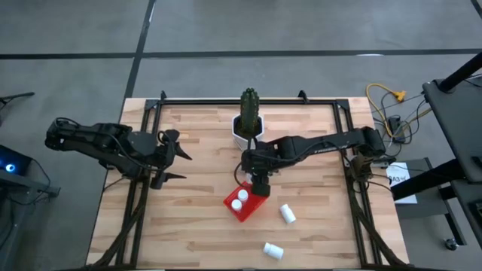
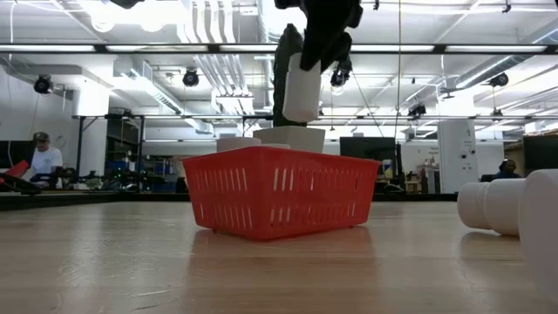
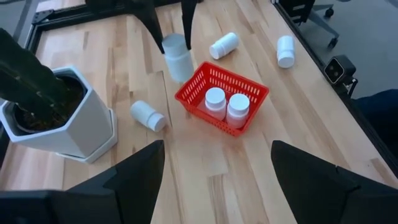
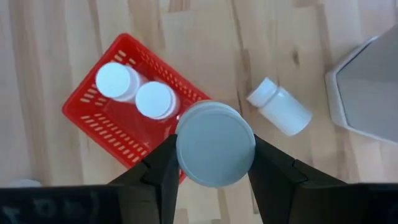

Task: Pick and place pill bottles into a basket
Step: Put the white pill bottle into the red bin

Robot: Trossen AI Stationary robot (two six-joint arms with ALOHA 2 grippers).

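Note:
The red basket (image 1: pixel 245 202) stands on the wooden table with two white pill bottles (image 3: pixel 215 99) (image 3: pixel 237 107) upright in it. My right gripper (image 1: pixel 258 183) hangs over the basket's far side, shut on a third pill bottle (image 2: pixel 301 87) that is clear above the rim. One more bottle (image 3: pixel 148 116) lies on its side between the basket and the cactus pot. Two others (image 1: pixel 287 213) (image 1: pixel 273 250) lie near the table's near right. My left gripper (image 1: pixel 177 162) stands open over the table's left part, holding nothing. My right gripper pinches the pill bottle's upper end (image 3: pixel 174 43) between its two fingers (image 4: pixel 165 168), coming from above and pointing steeply down. The bottle hangs below the fingers, nearly upright with a slight tilt, lifted clear over the basket (image 2: pixel 279 192).
A white hexagonal pot with a cactus (image 1: pixel 248 124) stands at the far middle, just behind the right arm. A black frame (image 1: pixel 226 102) runs around the table's edges. Bare wood lies to the near left of the basket.

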